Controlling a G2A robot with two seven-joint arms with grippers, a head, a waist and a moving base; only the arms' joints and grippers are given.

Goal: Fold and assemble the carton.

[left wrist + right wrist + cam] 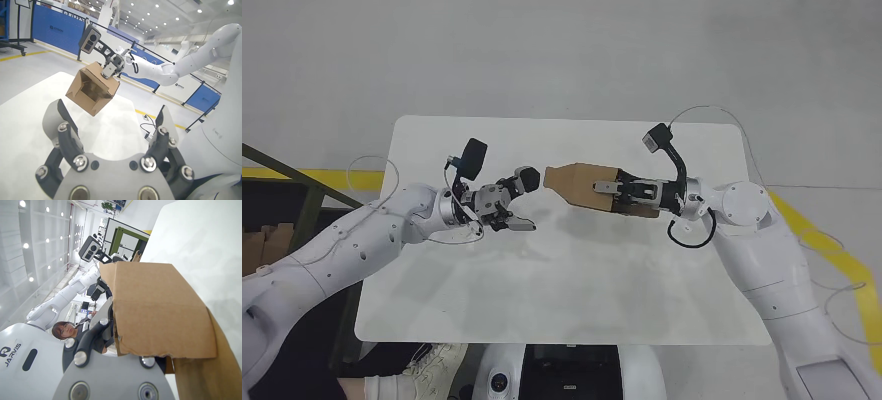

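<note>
A brown carton (582, 184) hangs in the air over the far middle of the white table (572, 290), lying on its side. My right gripper (610, 187) is shut on one of its walls. In the left wrist view the carton (90, 91) turns its open end toward the camera, with flaps partly folded inside, and the right gripper (108, 73) pinches its upper wall. My left gripper (112, 115) stands open just short of that open end, touching nothing. It sits beside the carton's tip in the top view (522, 203). The carton wall (160, 313) hides one right finger.
The table's near half and its left and right ends are bare. Beyond the left edge stand a dark metal frame (282, 180) and cardboard boxes (267, 240) on the floor. A yellow floor line (832, 255) runs past the right side.
</note>
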